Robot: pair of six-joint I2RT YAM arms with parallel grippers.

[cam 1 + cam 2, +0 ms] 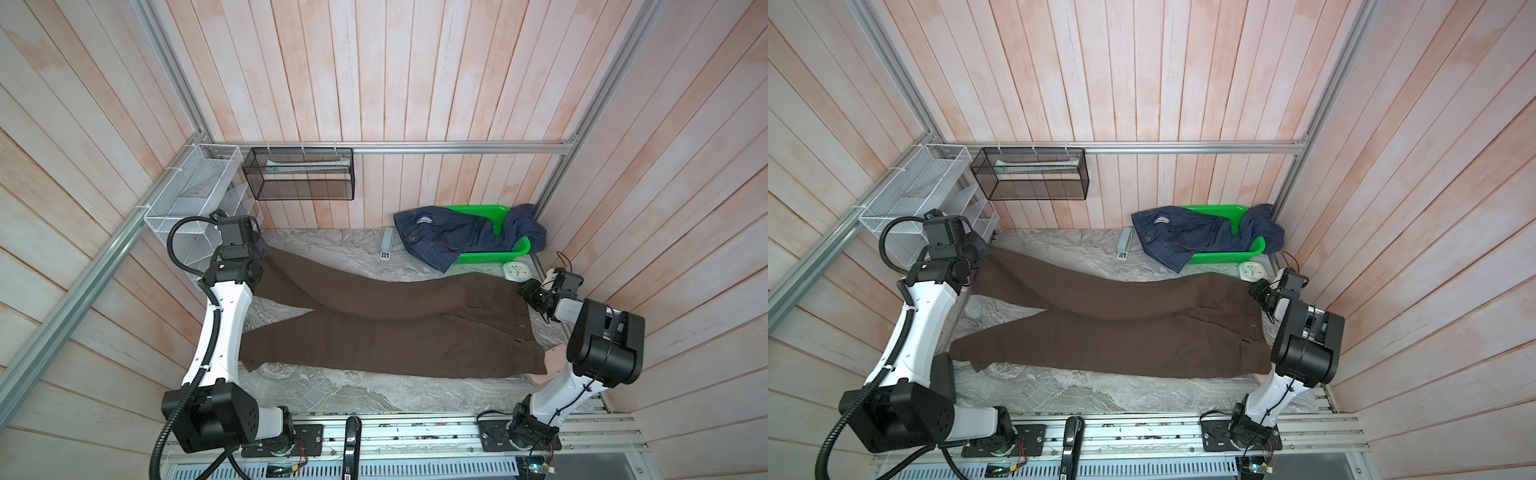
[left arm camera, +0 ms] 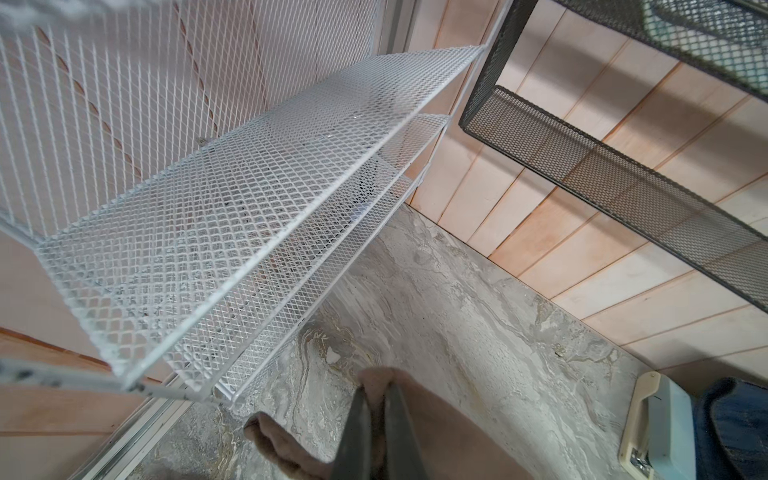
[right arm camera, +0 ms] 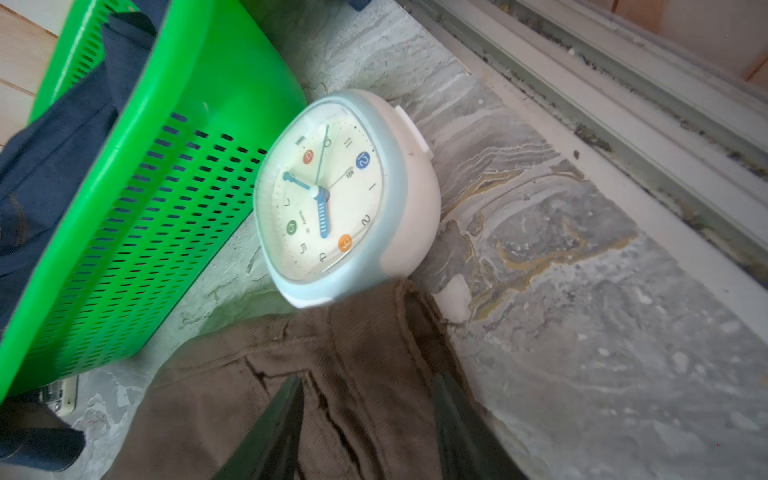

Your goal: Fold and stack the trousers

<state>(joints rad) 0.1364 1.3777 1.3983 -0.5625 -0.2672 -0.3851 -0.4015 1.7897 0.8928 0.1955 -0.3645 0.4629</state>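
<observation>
While the left pincer (image 2: 376, 395) clamps a hem of the brown trousers (image 1: 395, 332), the right pincer (image 3: 370, 382) gapes over their waistband.

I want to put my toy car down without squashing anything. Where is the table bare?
Best spot: the bare strip of table between the trousers and the front rail. There is also room at the back, between the far trouser leg and the wall, left of the stapler. The back right corner is crowded: basket, jeans and clock.
</observation>
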